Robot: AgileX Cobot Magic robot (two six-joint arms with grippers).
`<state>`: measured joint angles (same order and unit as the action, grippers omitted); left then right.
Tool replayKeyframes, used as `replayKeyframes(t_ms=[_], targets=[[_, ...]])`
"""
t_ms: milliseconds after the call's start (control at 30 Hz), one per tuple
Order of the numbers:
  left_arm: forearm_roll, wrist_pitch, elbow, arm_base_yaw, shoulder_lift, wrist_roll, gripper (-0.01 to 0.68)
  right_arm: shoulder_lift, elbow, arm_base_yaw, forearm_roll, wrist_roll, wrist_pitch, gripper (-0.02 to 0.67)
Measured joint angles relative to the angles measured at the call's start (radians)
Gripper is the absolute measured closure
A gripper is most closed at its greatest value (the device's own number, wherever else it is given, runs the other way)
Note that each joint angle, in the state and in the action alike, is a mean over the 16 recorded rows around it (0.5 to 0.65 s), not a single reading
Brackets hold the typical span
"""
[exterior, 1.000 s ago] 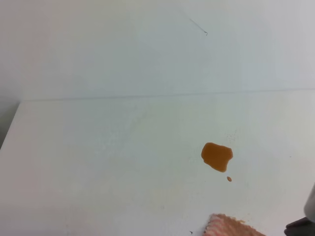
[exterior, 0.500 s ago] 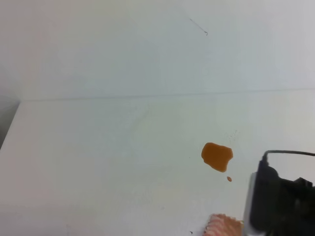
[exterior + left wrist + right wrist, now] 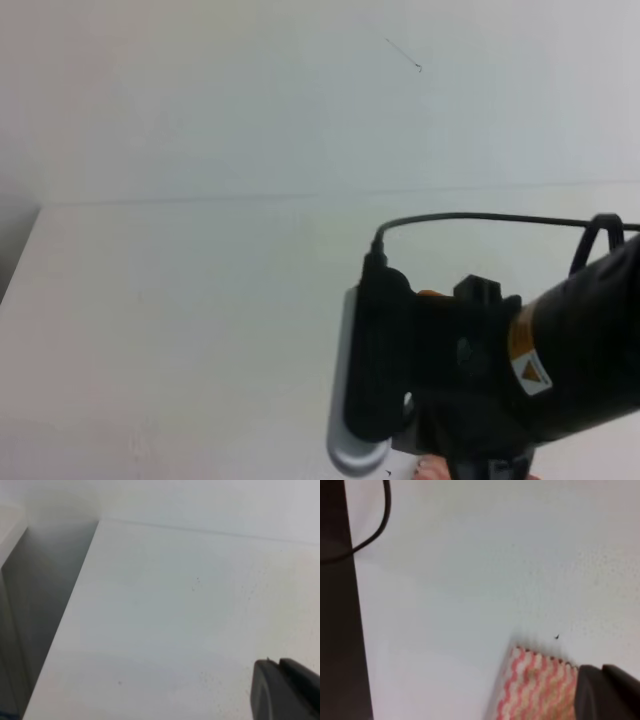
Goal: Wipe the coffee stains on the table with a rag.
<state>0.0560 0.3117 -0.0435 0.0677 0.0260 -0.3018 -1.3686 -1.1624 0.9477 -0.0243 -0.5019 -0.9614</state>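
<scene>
Lying flat on the table [image 3: 470, 570], the rag [image 3: 535, 687] occupied the 5 o'clock sector of the right wrist view, its pink and white zigzag stripes running up to a scalloped top edge. A tiny black speck [image 3: 556, 637] sat on the white surface just beyond that edge, toward 12 o'clock of the cloth. The right gripper [image 3: 607, 692] entered at the 4 o'clock corner of the same view with its dark fingers pressed together and no gap between them; it overlapped the cloth's right edge, and whether it pinched the fabric could not be determined.

In the high view, the right arm [image 3: 500, 370] filled the 4 to 5 o'clock sector and covered most of the coffee stains [image 3: 430, 294], of which only an amber sliver showed above the black housing. A pink corner of the rag [image 3: 428, 467] showed at the bottom edge, below the arm.

In the left wrist view, the left gripper [image 3: 285, 690] showed at 4 o'clock as two dark fingers set together, holding nothing, above bare table [image 3: 165, 620].
</scene>
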Motion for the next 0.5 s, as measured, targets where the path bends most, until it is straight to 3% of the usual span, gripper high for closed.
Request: replayKeyframes(t_ms=[233,500], targets=[[0.0,0.0,0.0,0.0,0.0,0.0,0.672,-0.072,-0.124,0.055,0.084,0.077,-0.052,0.622],[0.0,0.0,0.0,0.0,0.0,0.0,0.672,-0.142,-0.148,0.058,0.223,0.139,-0.017,0.575]])
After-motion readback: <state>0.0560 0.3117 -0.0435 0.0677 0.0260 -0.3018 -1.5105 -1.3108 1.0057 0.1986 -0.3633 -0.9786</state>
